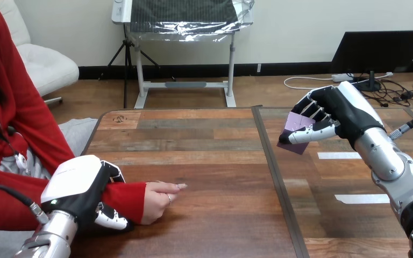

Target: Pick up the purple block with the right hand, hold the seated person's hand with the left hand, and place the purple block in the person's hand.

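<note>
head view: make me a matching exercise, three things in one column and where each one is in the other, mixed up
Things:
1. purple block
2. left hand
3. person's hand

Places:
a. resting on the table
b. curled round the person's wrist
c. held above the table in the right hand

Pairs: 1-c, 2-b, 3-a
</note>
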Robot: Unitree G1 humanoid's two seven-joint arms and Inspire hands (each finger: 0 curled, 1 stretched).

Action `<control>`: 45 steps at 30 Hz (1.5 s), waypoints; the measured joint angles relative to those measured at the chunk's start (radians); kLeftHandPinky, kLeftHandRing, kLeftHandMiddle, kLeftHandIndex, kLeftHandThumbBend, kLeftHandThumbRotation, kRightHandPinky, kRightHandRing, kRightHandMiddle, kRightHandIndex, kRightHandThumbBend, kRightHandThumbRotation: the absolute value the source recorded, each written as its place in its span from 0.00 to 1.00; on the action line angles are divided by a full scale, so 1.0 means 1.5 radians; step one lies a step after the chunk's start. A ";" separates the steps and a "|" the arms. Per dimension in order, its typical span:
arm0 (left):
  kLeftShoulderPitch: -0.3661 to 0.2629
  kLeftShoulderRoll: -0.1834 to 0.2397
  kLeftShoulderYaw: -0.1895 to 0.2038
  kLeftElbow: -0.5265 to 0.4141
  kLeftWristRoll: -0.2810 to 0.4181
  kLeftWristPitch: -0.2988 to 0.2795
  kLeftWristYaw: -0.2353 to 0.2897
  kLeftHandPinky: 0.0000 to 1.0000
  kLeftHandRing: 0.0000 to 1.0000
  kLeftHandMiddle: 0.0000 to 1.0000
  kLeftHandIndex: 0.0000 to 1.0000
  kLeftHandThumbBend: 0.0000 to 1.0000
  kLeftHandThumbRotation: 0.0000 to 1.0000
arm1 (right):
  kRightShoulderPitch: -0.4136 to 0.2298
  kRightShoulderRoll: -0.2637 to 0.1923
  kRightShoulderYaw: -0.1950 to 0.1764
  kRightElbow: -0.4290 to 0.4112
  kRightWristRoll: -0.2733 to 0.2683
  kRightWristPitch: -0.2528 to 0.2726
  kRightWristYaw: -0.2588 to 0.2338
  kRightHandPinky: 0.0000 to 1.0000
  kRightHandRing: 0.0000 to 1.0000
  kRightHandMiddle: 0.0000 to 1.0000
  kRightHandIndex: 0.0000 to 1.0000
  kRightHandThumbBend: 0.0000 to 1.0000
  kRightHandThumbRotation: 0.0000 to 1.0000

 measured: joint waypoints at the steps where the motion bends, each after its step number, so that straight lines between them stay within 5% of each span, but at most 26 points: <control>1: 0.000 0.000 0.000 0.002 -0.001 -0.002 0.002 0.26 0.32 0.40 0.40 0.79 0.00 | 0.000 0.000 0.000 0.000 0.000 0.000 0.000 0.38 0.41 0.47 0.48 0.78 0.00; 22: 0.010 0.002 0.006 -0.007 -0.014 -0.005 0.012 0.26 0.33 0.40 0.41 0.83 0.00 | 0.000 0.012 0.000 -0.031 0.001 -0.002 0.001 0.41 0.44 0.48 0.48 0.77 0.00; 45: 0.054 0.001 0.056 -0.097 -0.032 -0.004 0.012 0.31 0.37 0.42 0.42 0.86 0.00 | 0.000 0.058 0.003 -0.057 0.001 0.005 0.005 0.39 0.43 0.47 0.48 0.75 0.00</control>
